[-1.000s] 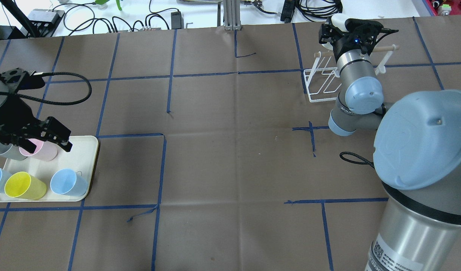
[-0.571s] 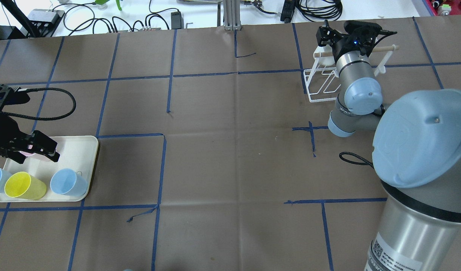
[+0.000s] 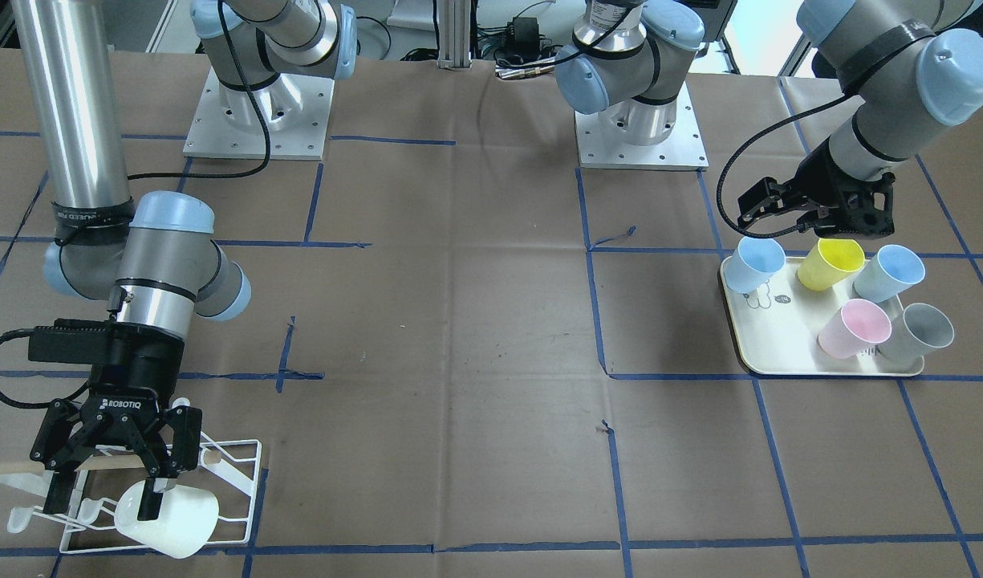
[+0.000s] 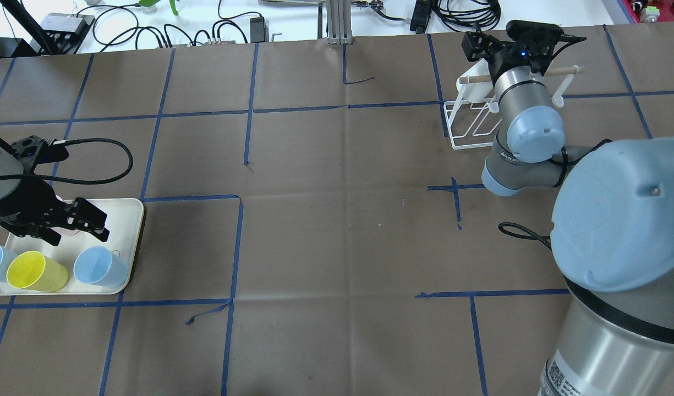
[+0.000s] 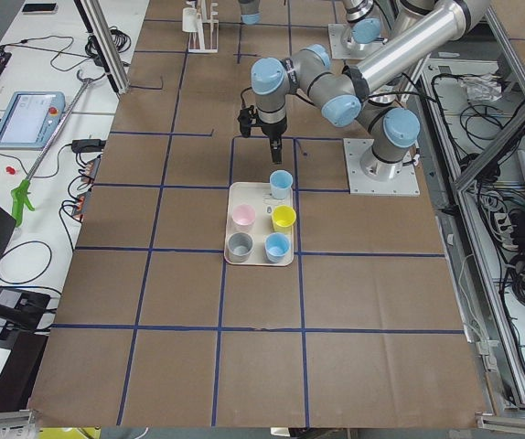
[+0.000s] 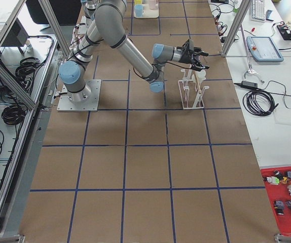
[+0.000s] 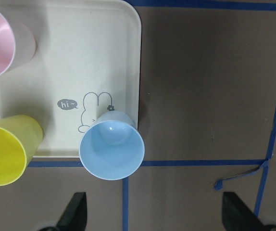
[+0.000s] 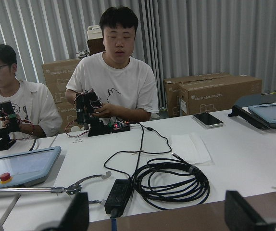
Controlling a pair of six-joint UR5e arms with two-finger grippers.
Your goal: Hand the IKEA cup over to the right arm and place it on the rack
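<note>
A white cup (image 3: 170,522) hangs tilted on the white wire rack (image 3: 242,449) with its wooden rod; in the overhead view the cup (image 4: 471,82) sits at the rack's (image 4: 463,135) far left end. My right gripper (image 3: 102,504) is open just above the cup, one finger against its side; its wrist view shows nothing between the fingers. My left gripper (image 3: 816,233) is open and empty above the cream tray (image 3: 780,353), over a blue cup (image 7: 111,144) at the tray's corner. The left gripper also shows in the overhead view (image 4: 78,236).
The tray also holds a yellow cup (image 3: 840,263), a second blue cup (image 3: 888,271), a pink cup (image 3: 854,329) and a grey cup (image 3: 916,333). Both arm bases (image 3: 639,136) stand at the robot's table edge. Cables and operators lie beyond the far edge (image 8: 167,180).
The white cup came down from the right gripper's level onto the rack. The left gripper left the pink cup, swung outward, then came back over the tray near the blue cup.
</note>
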